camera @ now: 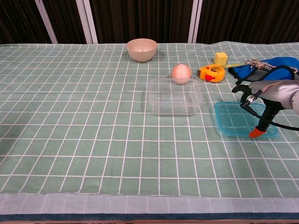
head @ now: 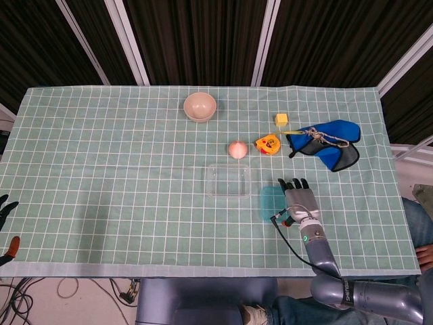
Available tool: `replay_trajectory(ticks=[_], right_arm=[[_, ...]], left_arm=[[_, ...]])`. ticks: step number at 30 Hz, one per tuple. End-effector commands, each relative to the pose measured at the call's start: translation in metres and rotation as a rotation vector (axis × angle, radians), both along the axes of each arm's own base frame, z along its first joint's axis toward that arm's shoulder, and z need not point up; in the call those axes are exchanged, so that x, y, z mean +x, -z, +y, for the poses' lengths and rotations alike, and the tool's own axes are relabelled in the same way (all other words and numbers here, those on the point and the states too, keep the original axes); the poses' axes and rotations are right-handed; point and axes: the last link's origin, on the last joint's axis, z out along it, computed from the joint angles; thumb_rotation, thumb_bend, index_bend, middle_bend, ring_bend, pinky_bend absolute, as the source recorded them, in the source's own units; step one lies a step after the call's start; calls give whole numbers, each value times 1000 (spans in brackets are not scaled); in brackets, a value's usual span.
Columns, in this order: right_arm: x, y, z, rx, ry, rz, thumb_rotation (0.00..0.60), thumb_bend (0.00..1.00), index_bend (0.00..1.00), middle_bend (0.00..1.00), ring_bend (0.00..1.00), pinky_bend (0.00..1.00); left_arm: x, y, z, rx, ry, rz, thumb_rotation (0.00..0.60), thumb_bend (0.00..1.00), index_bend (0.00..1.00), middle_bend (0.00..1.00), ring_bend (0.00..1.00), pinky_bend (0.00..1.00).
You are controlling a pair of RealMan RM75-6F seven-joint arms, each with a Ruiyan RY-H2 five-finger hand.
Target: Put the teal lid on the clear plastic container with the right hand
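The teal lid (camera: 239,119) hangs slightly above the cloth, just right of the clear plastic container (camera: 174,95). My right hand (camera: 265,97) holds the lid by its right side, the orange-tipped thumb at its near edge. In the head view the right hand (head: 298,198) covers most of the teal lid (head: 268,202), whose left part shows beside the clear plastic container (head: 229,180), which is empty. Only the dark fingertips and orange thumb tip of my left hand (head: 6,206) show, at the far left edge off the table.
Behind the container lie a peach ball (head: 237,149) and an orange tape measure (head: 268,143). A yellow cube (head: 281,119) and a blue mitt with rope (head: 328,143) sit at the back right. A beige bowl (head: 200,106) stands at the back centre.
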Motion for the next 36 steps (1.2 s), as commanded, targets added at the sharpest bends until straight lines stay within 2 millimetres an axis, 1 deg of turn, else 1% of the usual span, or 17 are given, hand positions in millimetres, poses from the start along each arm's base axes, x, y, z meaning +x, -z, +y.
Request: replay_trajectory(ticks=[1,7,16,23,29,36], right_arm=[[1,-3,-1,-10,1,-12,600,115,54,415,78,0],[4,-17,-4,-40,-4,-30,600,115,56,415,81,0],[12,-52,-1,-68,-6,-50,600,115,60,415,84,0],[27,-74,0,-74,-32,-49,600,115,60,415,84,0],[43,-80,-10,-67,-48,-38,600,116,60,415,84,0],[66,-75,-26,-35,-58,-36,600,115,60,415,84,0]], left_arm=[[0,0,0,-1,0,0,600,460,107,0,0,0],[0,0,0,0,-1,0,600,460,107,0,0,0],[0,0,0,0,2,-1,600,460,107,0,0,0],[0,1,0,-1,0,1,600,460,107,0,0,0],[1,0,0,1,0,-1,600,460,107,0,0,0],[1,0,0,3,-1,-6,600,461,107,0,0,0]])
